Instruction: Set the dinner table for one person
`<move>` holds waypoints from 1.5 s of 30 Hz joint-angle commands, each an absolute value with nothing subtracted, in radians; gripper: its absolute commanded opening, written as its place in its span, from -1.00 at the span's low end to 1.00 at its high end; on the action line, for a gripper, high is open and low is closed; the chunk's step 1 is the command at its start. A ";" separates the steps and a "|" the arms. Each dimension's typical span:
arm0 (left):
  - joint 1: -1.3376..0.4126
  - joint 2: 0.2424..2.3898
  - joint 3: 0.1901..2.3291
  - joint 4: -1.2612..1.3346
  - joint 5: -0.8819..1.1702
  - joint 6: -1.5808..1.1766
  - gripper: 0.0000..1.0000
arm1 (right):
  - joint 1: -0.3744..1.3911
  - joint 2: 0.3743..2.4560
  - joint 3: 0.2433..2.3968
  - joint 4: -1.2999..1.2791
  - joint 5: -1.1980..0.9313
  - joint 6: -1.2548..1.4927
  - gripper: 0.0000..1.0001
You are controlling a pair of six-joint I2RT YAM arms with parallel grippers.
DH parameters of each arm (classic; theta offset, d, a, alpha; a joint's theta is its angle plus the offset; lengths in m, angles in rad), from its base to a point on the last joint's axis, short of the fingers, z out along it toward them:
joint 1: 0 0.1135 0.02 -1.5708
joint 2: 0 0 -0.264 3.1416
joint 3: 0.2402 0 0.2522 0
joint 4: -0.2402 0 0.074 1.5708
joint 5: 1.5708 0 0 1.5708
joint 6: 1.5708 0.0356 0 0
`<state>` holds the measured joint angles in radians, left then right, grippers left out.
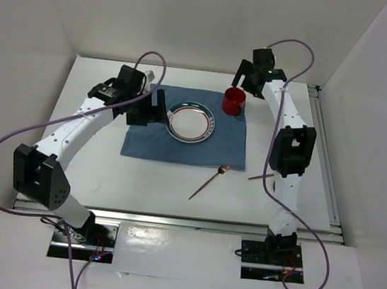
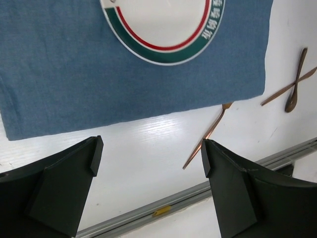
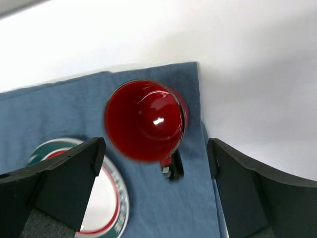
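Observation:
The white dinner table [image 1: 90,167] carries a blue cloth mat [image 1: 179,146]. A white plate with a green and red rim [image 1: 193,122] lies on the mat, and a red cup [image 1: 233,101] stands at the mat's far right corner. My left gripper [image 1: 157,108] is open and empty, just left of the plate; its wrist view shows the mat [image 2: 74,74], the plate [image 2: 163,25] and open jaws [image 2: 151,153] over bare table. My right gripper [image 1: 245,80] is open above the cup [image 3: 143,119], apart from it [image 3: 156,158].
A copper utensil [image 1: 208,182] lies on the table just below the mat, also in the left wrist view [image 2: 205,139]. Two more crossed copper utensils [image 2: 295,82] lie to its right, partly hidden by the right arm in the top view [image 1: 260,176]. An aluminium rail [image 1: 183,220] runs along the near edge.

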<state>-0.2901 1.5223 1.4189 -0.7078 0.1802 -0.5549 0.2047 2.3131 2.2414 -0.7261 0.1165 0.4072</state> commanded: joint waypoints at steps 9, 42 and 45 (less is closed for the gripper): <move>-0.727 1.648 1.347 -0.670 0.112 -0.428 0.50 | 0.052 1.634 1.520 -0.555 0.097 0.411 0.92; -1.005 2.074 1.583 -0.609 -0.118 -0.410 -1.00 | -0.038 1.276 1.175 -0.623 0.023 0.420 0.64; -1.015 1.999 1.540 -0.618 -0.031 -0.358 -1.00 | -0.038 1.276 1.166 -0.623 0.034 0.420 0.64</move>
<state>-1.0046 2.0857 1.5551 -0.5800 -0.1223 -0.4187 -0.0353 1.3209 1.1408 -0.6304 0.0067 0.4217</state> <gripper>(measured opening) 0.046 0.822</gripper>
